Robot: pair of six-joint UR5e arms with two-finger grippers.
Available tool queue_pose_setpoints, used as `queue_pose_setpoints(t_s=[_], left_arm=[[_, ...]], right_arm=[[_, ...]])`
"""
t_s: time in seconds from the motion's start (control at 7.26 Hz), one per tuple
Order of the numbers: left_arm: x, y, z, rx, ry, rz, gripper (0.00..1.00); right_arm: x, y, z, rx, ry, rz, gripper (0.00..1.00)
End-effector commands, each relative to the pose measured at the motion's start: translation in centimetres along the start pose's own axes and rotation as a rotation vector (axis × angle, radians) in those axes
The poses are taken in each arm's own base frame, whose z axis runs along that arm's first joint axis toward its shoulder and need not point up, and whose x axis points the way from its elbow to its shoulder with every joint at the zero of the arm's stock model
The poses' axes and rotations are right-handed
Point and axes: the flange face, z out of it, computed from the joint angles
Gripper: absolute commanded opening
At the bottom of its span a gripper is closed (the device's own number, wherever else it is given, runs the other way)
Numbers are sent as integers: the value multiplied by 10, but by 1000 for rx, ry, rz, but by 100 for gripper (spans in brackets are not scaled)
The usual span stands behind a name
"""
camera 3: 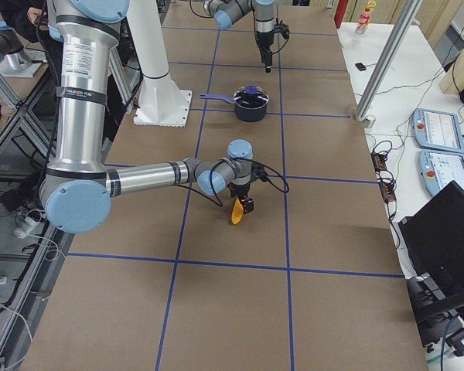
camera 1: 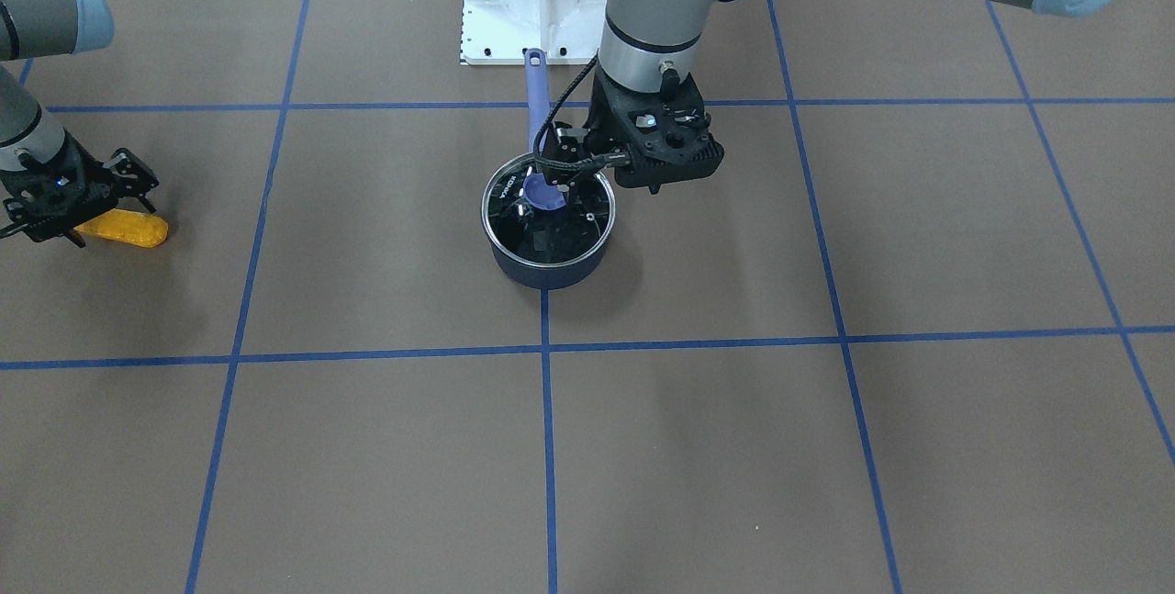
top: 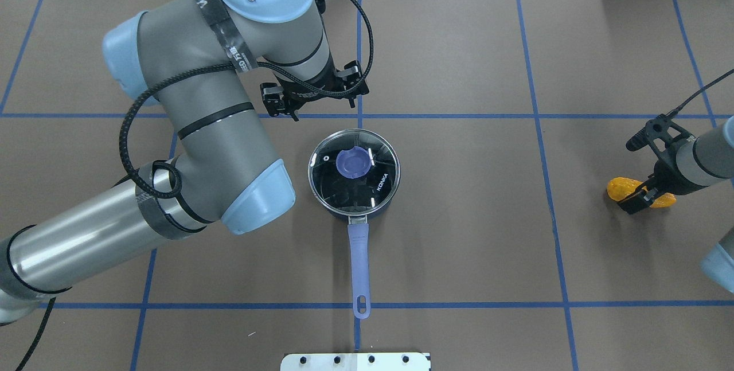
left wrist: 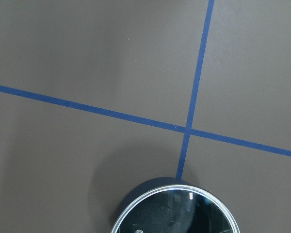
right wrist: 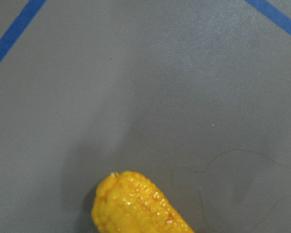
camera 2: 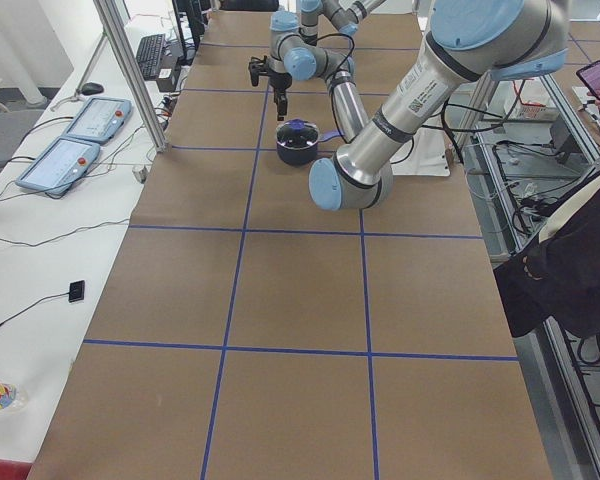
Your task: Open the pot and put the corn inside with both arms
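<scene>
Even overhead light is falling on the table (camera 1: 826, 447), casting only soft, faint shadows. The lid (top: 354, 170) is looking mostly dark, with a few small white reflections. The corn (right wrist: 136, 206) at the right wrist view's lower edge is looking slightly soft; elsewhere the views are staying sharp.

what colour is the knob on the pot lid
Periwinkle purple, matching the pot's handle. The knob shows best in the overhead exterior view.

My overhead view looks forward and down from behind the base, while the front view faces it; both share the pot (top: 354, 175). My wrist cameras sit close above the table (left wrist: 87, 58), the right one over the corn (right wrist: 136, 206).
</scene>
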Motion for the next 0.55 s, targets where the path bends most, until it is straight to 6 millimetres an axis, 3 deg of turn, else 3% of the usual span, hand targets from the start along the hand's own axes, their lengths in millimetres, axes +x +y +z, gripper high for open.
queue_pose_setpoints(t_s=[0.0, 0.41], left_arm=[[6, 5, 4, 0, -7, 0, 98], [5, 5, 6, -1, -9, -1, 98]], right_arm=[[-4, 1, 3, -7, -6, -8, 100], [-2, 7, 8, -20, -3, -28, 99]])
